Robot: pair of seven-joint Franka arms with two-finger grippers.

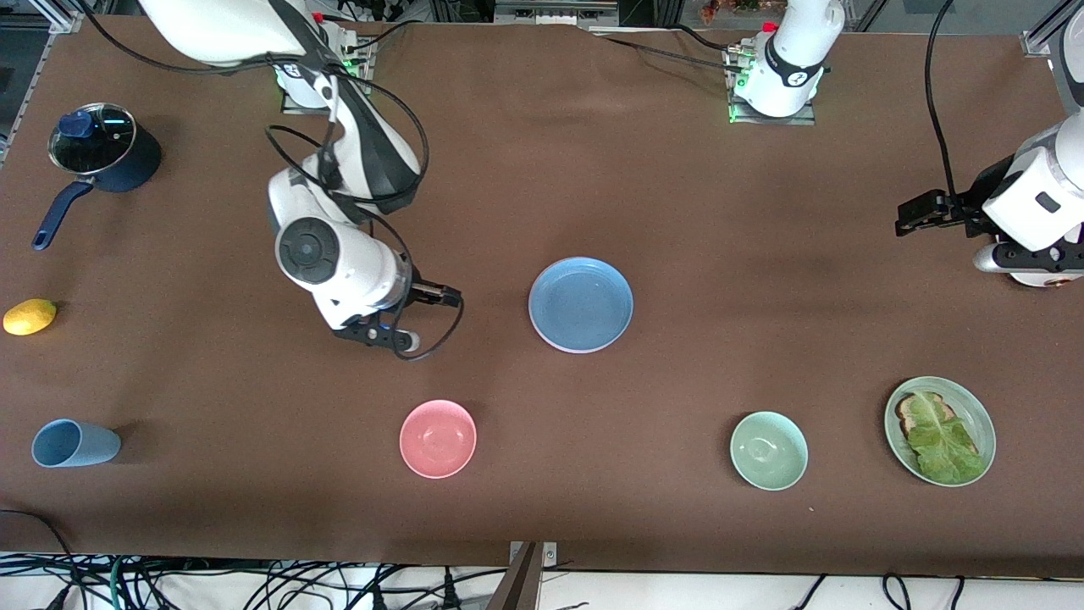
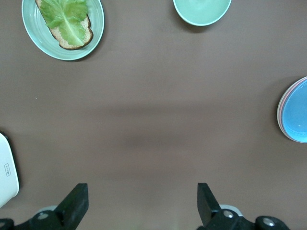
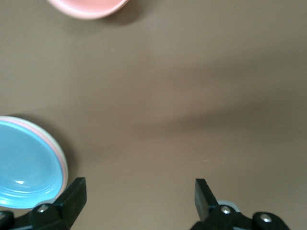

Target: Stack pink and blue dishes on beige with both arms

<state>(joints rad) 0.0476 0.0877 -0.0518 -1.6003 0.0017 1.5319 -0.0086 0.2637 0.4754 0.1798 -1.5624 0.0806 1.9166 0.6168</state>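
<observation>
front view: the blue plate (image 1: 581, 304) tops a stack near the middle of the brown counter (image 1: 762, 254); a pale edge shows under its rim. the right end effector (image 1: 391, 337) hangs over bare counter between that stack and the right arm's end, above the pink bowl (image 1: 438, 438). the left end effector (image 1: 919, 213) waits over the left arm's end of the counter. a green bowl (image 1: 769, 451), a green plate (image 1: 940, 430) with toast and lettuce, a blue cup (image 1: 74, 443), a lemon (image 1: 30, 316) and a lidded pot (image 1: 95, 148) lie around.

left wrist view: the left end effector (image 2: 143, 203) is spread wide, holding nothing, over bare counter. the stack shows blue plate (image 2: 296, 115) over a pink plate (image 2: 282, 103) edge.

right wrist view: the right end effector (image 3: 140, 199) is spread, empty. beside it the blue plate (image 3: 26, 165) sits on the pink plate (image 3: 56, 149), with a beige plate (image 3: 63, 160) rim beneath.
</observation>
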